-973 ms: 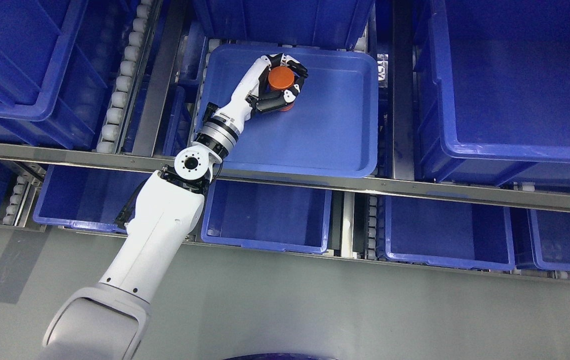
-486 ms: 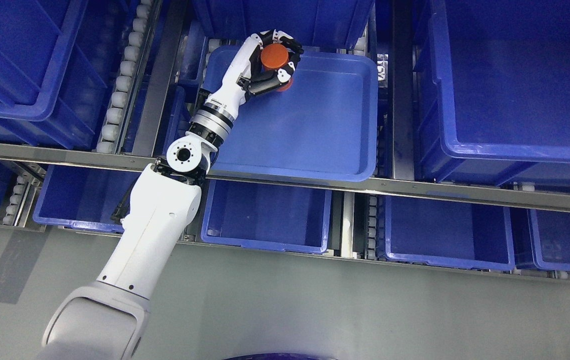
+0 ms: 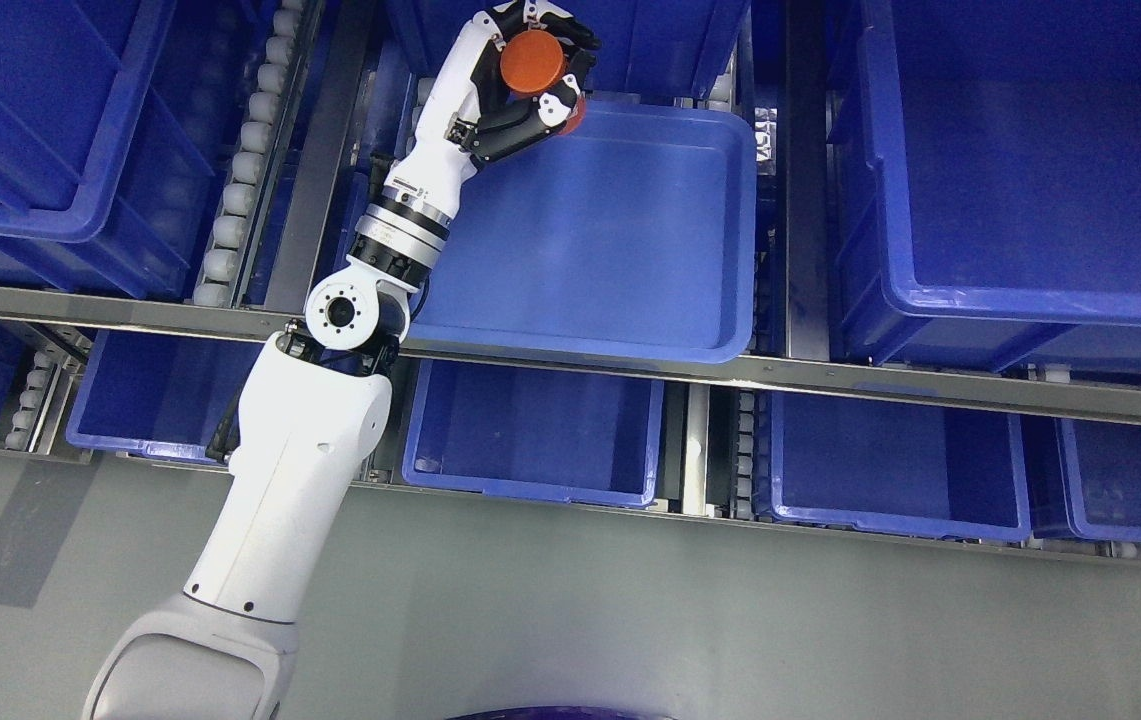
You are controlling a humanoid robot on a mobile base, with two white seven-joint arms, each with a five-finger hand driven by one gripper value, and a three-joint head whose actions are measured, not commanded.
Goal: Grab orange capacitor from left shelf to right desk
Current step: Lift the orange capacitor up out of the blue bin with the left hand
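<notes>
Since a second ago I see the left arm (image 3: 300,470) has drawn up and toward the picture's top left: the wrist joint now sits further left along the metal shelf rail (image 3: 570,365), and the left robot hand (image 3: 528,75) has climbed from the middle of the shallow blue tray (image 3: 630,300) to its far rim. The orange capacitor (image 3: 533,62) has gone with it. Earlier it was low inside the tray, near the floor of it; now I see it held up over the tray's back left edge, in front of the wall of the blue bin (image 3: 650,40) behind. The tray, the bins and the camera view have not shifted.

The robot hand is closed around the capacitor. Its black and white fingers (image 3: 570,40) curl over the far side of the round orange top, and the thumb side presses from below, so the flat orange face shows between them. A little orange also shows under the lower fingers. The hand touches nothing else that I can make out; I cannot tell whether it clears the tray rim. I see only this one arm in the picture.
</notes>
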